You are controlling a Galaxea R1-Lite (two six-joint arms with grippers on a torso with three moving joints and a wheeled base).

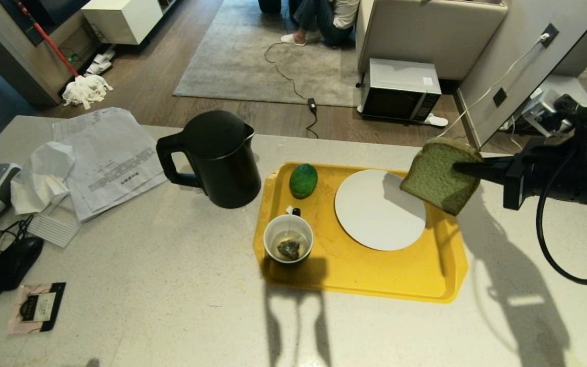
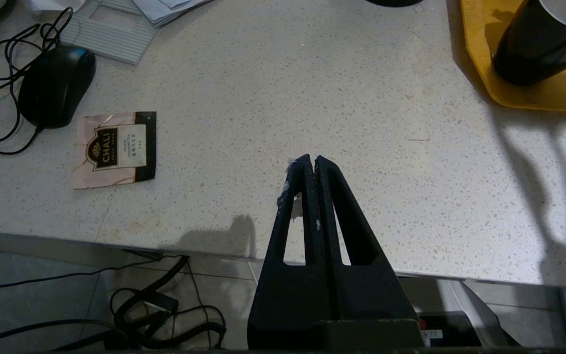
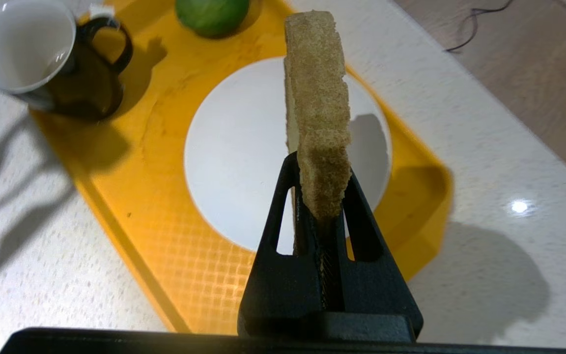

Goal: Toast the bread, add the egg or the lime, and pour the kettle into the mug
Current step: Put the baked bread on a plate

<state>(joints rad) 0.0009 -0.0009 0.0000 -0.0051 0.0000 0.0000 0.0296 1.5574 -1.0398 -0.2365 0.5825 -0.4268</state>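
Right tool (image 3: 320, 196): clenched on bread slice (image 1: 441, 176), held on edge above white plate (image 1: 375, 214). Yellow tray (image 1: 354, 270): plate, lime (image 1: 303, 180), mug (image 1: 288, 239). Kettle (image 1: 217, 158): on table (image 1: 171, 285), beside tray. Left tool (image 2: 311, 164): clenched, empty, at table edge.

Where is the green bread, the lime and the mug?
bread (image 1: 438, 178), head view, on its green flat face.
lime (image 1: 303, 180), head view, on the middle of its skin.
mug (image 3: 15, 46), right wrist view, on its white inside wall.
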